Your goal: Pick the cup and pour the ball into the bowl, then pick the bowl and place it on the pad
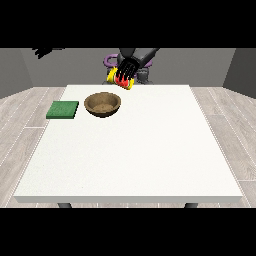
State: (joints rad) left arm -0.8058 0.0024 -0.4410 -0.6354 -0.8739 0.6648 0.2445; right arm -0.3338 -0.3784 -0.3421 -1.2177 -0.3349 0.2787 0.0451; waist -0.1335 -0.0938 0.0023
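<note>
A yellow cup with a red part (121, 80) is held over the table's far edge, tipped onto its side. The black hand at the view's right (127, 69) has its fingers curled over it from above. A brown wooden bowl (102, 113) stands on the table just in front of the cup and slightly left; its inside looks bare. A flat green pad (63, 109) lies left of the bowl. The hand at the view's left (47, 50) hangs high and far out to the left, off the table, fingers spread and holding nothing. No ball is visible.
The white table (150, 150) stretches wide toward the camera and to the right. A purple curved shape (109, 61) shows behind the cup by the robot's body. Wood floor surrounds the table.
</note>
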